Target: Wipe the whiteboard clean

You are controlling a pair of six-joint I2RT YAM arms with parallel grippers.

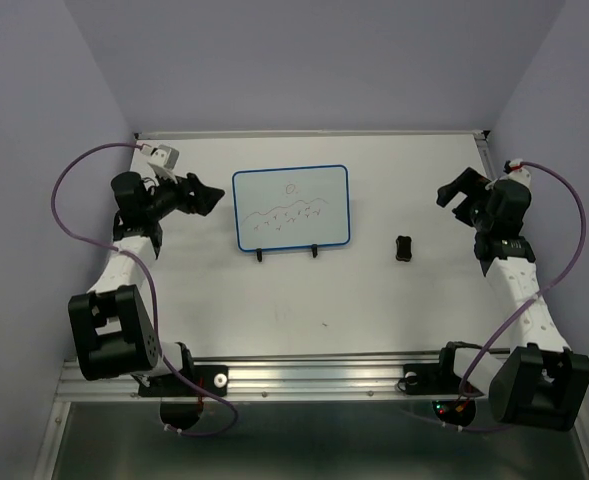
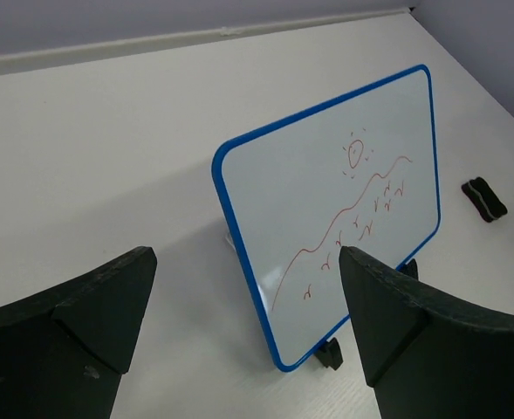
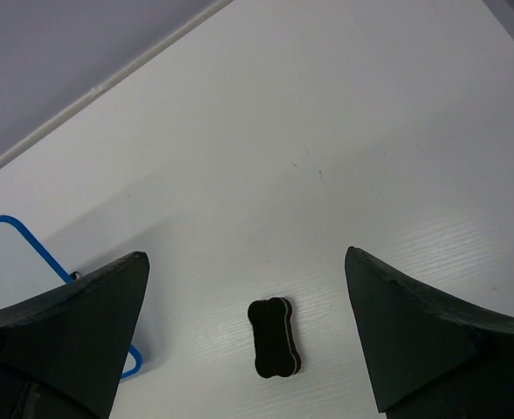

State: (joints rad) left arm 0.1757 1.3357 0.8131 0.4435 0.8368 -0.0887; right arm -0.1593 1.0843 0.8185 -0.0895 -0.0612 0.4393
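Over at the left edge of the tabletop (image 1: 374, 300), the left claw (image 1: 212, 195) hangs released, fingers spread wide and holding nothing, pointed at the board just beside it. Next, the whiteboard (image 1: 291, 207): it stands in the far half of the tabletop, a little left of centre, leaning back on two black feet (image 1: 260, 256) that face the near edge. The left wrist view shows its blue rim and a red drawing (image 2: 354, 154) on its face: a small sun above a wavy line with little ticks under it. Moving right, the black eraser (image 1: 404, 248) lies flat on the tabletop, apart from the board and touched by neither arm. Last, near the right edge, the right claw (image 1: 461, 195) is released too, fingers wide apart, with the eraser in sight between them in its wrist view.
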